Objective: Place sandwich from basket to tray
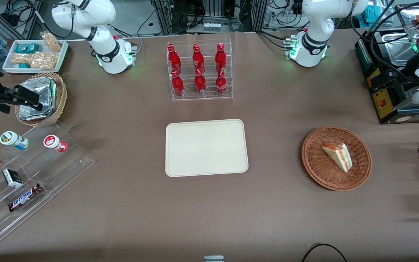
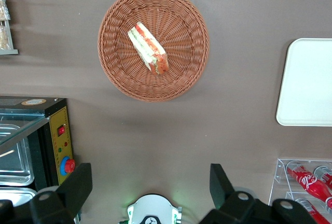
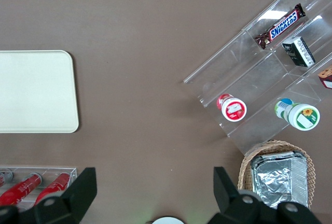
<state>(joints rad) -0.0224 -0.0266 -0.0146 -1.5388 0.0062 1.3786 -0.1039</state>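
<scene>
The sandwich (image 1: 337, 155), a white wedge with red and green filling, lies in the shallow reddish-brown basket (image 1: 313, 167) toward the working arm's end of the table. The cream tray (image 1: 206, 147) lies bare at the table's middle, beside the basket. In the left wrist view my left gripper (image 2: 149, 182) is open and empty, its fingers wide apart. It hangs high over bare table near its arm's base, farther from the front camera than the basket (image 2: 119, 73) and sandwich (image 2: 148, 49). The tray's edge (image 2: 306, 84) shows there too, and in the right wrist view (image 3: 36, 92).
A clear rack of red bottles (image 1: 198, 71) stands farther from the front camera than the tray. A black machine with a yellow panel (image 1: 387, 91) sits beside the working arm. A stepped acrylic shelf (image 1: 31, 163), a tan basket of foil packs (image 1: 40, 98) and a white snack tray (image 1: 35, 54) lie toward the parked arm's end.
</scene>
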